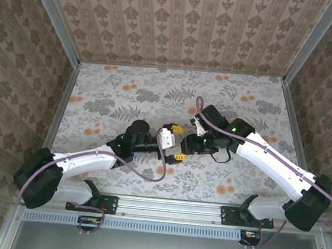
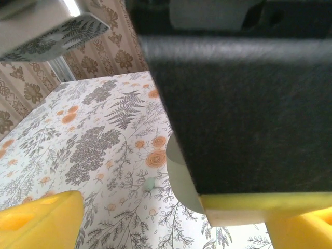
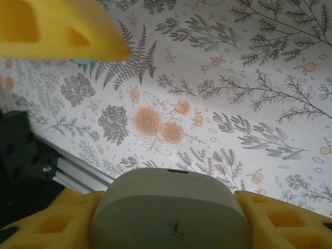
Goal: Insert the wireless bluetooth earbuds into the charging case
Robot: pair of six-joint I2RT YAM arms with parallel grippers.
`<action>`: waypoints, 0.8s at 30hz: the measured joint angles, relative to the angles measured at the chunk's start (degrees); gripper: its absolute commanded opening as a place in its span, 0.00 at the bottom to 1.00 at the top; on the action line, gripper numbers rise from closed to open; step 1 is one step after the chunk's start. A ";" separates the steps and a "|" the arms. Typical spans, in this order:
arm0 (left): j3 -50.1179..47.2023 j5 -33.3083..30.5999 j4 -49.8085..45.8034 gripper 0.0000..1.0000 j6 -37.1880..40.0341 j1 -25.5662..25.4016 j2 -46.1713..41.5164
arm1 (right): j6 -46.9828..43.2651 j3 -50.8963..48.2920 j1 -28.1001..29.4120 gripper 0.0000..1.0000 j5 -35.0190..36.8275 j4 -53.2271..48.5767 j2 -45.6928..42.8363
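1. The pale grey, rounded plastic charging case (image 3: 171,212) is held above the flower-printed tabletop (image 1: 128,91), over its middle and a little toward the near edge.
2. In the right wrist view its long axis runs side to side, from one finger to the other. Its domed end, crossed by a thin seam, points away from the wrist toward the tabletop.
3. The right pincer (image 3: 171,220) is clenched on the case, one yellow foam-padded finger (image 3: 57,220) pressed against each short end.
4. The case sits right at the fingertips and juts forward past them.
5. Over the same patch of tabletop, the left pincer (image 1: 178,142) stands released. Its yellow fingers are spread wide, and the right pincer's dark head lies between them.
6. Whether the case lid is up cannot be told.
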 measured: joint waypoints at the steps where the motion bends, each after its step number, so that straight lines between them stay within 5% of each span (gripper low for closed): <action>1: 0.02 0.26 0.39 0.86 -0.22 -0.04 0.42 | 0.00 0.00 0.00 0.56 -0.13 0.00 -0.24; 24: 3.72 6.01 6.58 0.65 -9.35 -0.46 5.79 | 2.19 -1.07 -1.01 0.57 0.31 3.17 -4.37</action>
